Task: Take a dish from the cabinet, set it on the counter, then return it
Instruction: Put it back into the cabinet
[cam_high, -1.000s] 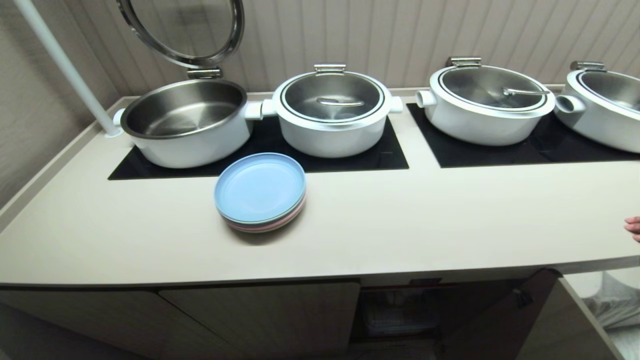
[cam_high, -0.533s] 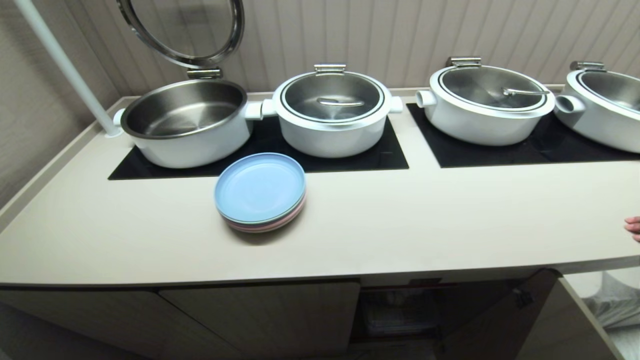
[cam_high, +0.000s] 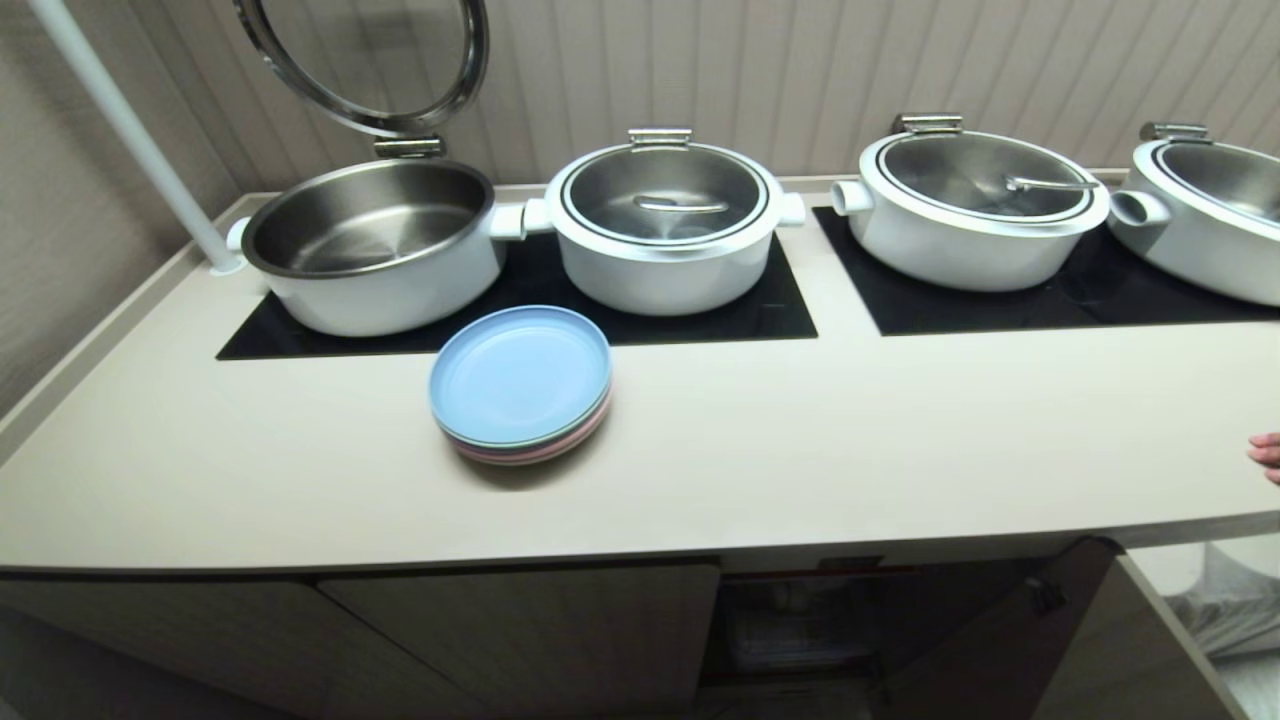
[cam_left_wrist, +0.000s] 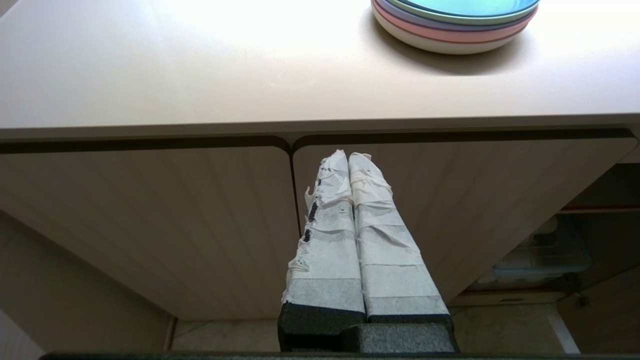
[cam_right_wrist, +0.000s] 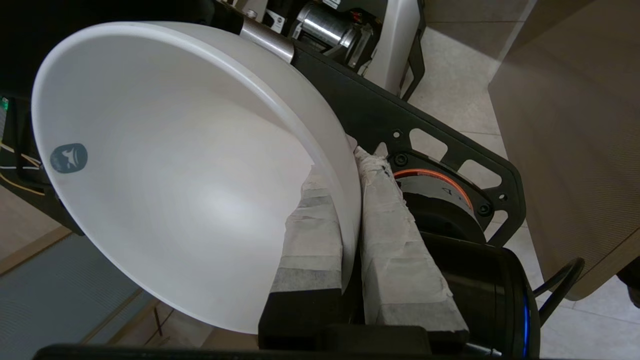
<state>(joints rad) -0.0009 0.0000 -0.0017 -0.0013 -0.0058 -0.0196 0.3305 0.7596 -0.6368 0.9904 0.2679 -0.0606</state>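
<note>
The bowl (cam_right_wrist: 185, 170) is held by the right claw (cam_right_wrist: 350, 200), seen only in the right wrist view: one taped finger (cam_right_wrist: 312, 235) lies inside the bowl and the other outside, so the two are clamped on its rim. The bowl is tilted, with its opening toward the camera, and a small grey mark sits on the inner wall at the left of the frame. Behind it are black robot parts and a tiled floor (cam_right_wrist: 450, 65). In the head view neither arm shows. The desk (cam_high: 800, 450) fills the middle of the frame, with a stack of plates (cam_high: 520, 385), blue on top, left of centre. Four white pots stand on black cooktop panels (cam_high: 700, 310) along the upper part; the leftmost pot (cam_high: 370, 245) has its lid raised. The cabinet (cam_high: 800, 620) stands open at the lower centre-right. A hand (cam_high: 1266, 455) touches the desk at the right edge. The left claw (cam_left_wrist: 350, 157) has its fingers together, before a closed door (cam_left_wrist: 450, 200) below the desk.
</note>
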